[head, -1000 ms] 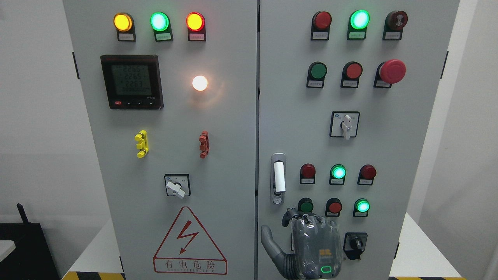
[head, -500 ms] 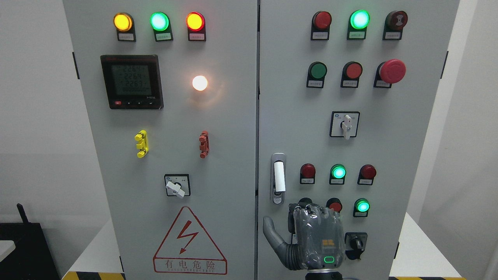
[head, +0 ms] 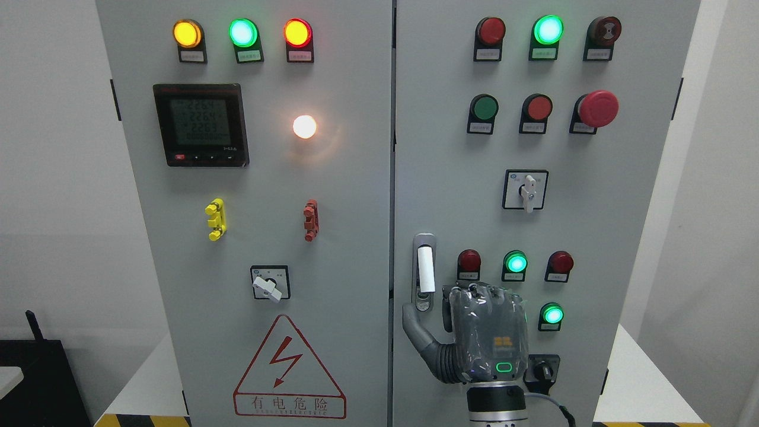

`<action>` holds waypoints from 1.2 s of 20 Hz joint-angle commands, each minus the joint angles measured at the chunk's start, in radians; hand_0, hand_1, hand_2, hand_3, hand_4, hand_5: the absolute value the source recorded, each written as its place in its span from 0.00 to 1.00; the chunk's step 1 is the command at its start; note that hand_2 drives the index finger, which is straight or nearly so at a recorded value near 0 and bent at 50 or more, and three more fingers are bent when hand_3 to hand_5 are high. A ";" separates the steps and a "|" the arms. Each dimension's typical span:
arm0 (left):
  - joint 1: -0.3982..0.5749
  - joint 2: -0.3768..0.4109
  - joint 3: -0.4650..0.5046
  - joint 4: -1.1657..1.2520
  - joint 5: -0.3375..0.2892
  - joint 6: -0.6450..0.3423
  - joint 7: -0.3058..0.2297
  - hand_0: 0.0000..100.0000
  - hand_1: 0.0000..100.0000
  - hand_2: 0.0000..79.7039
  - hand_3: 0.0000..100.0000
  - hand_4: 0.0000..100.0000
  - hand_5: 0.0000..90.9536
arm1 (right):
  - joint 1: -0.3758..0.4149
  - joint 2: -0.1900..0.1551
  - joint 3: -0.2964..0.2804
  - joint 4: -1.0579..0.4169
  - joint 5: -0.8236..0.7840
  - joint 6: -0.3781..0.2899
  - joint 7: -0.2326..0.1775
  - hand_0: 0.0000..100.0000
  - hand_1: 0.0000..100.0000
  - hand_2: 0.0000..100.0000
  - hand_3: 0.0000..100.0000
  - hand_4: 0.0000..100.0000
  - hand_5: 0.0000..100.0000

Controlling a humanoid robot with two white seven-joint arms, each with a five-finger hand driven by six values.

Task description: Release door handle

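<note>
The door handle (head: 425,268) is a white lever in a silver recess on the right door of the grey cabinet (head: 450,178), close to the centre seam. My right hand (head: 440,315) comes up from the bottom edge with its back facing me, just below and right of the handle. Its thumb (head: 410,317) is spread to the left, under the handle's lock end, and the fingers (head: 474,292) are loosely bent toward the panel. The hand holds nothing and stands apart from the lever. My left arm is out of view.
Lit and unlit pilot lamps (head: 516,261) and push buttons surround the hand, and a black rotary switch (head: 541,372) sits at its right. A red emergency button (head: 598,108) is higher up. The left door carries a meter (head: 200,124) and a selector switch (head: 268,283).
My right hand has risen along the right door, from under the lowest buttons to just beside the handle's lower end. It now covers two buttons. The handle has not moved.
</note>
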 commanded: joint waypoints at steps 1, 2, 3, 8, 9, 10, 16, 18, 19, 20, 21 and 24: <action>-0.015 0.000 0.001 0.025 -0.029 -0.001 0.001 0.12 0.39 0.00 0.00 0.00 0.00 | -0.039 0.001 -0.019 0.041 0.001 0.001 0.000 0.24 0.45 1.00 1.00 1.00 0.98; -0.015 0.000 0.001 0.023 -0.028 -0.001 0.002 0.12 0.39 0.00 0.00 0.00 0.00 | -0.042 0.001 -0.019 0.047 0.001 0.001 0.000 0.24 0.45 1.00 1.00 1.00 0.98; -0.015 0.000 0.001 0.025 -0.028 -0.001 0.001 0.12 0.39 0.00 0.00 0.00 0.00 | -0.042 0.001 -0.021 0.049 -0.001 0.001 0.000 0.24 0.45 1.00 1.00 1.00 0.98; -0.015 0.000 0.001 0.025 -0.028 -0.001 0.001 0.12 0.39 0.00 0.00 0.00 0.00 | -0.040 0.001 -0.032 0.049 -0.004 0.002 -0.002 0.36 0.46 1.00 1.00 1.00 0.98; -0.015 0.000 0.001 0.023 -0.029 -0.001 0.001 0.12 0.39 0.00 0.00 0.00 0.00 | -0.040 0.001 -0.032 0.048 -0.004 0.002 -0.003 0.38 0.46 1.00 1.00 1.00 0.98; -0.015 0.000 0.001 0.025 -0.028 -0.001 0.001 0.12 0.39 0.00 0.00 0.00 0.00 | -0.040 0.001 -0.033 0.048 -0.004 0.002 -0.003 0.41 0.47 1.00 1.00 1.00 0.98; -0.015 0.000 0.001 0.023 -0.028 -0.001 0.001 0.12 0.39 0.00 0.00 0.00 0.00 | -0.033 0.002 -0.036 0.046 -0.006 0.002 -0.008 0.48 0.49 1.00 1.00 1.00 0.98; -0.015 0.000 0.001 0.023 -0.028 -0.001 0.001 0.12 0.39 0.00 0.00 0.00 0.00 | -0.028 0.002 -0.036 0.043 -0.006 0.002 -0.009 0.49 0.49 1.00 1.00 1.00 0.98; -0.015 0.000 0.001 0.023 -0.029 -0.001 0.001 0.12 0.39 0.00 0.00 0.00 0.00 | -0.022 0.002 -0.036 0.041 -0.006 0.004 -0.009 0.49 0.49 1.00 1.00 1.00 0.98; -0.015 0.000 0.001 0.025 -0.029 -0.001 0.001 0.12 0.39 0.00 0.00 0.00 0.00 | -0.019 0.002 -0.036 0.040 -0.006 0.002 -0.011 0.49 0.49 1.00 1.00 1.00 0.98; -0.015 0.000 0.001 0.025 -0.028 -0.001 0.001 0.12 0.39 0.00 0.00 0.00 0.00 | -0.016 0.002 -0.036 0.040 -0.006 0.002 -0.011 0.49 0.49 1.00 1.00 1.00 0.98; -0.015 0.000 0.001 0.025 -0.029 -0.001 0.001 0.12 0.39 0.00 0.00 0.00 0.00 | -0.016 0.002 -0.042 0.035 -0.006 0.002 -0.014 0.50 0.49 1.00 1.00 1.00 0.98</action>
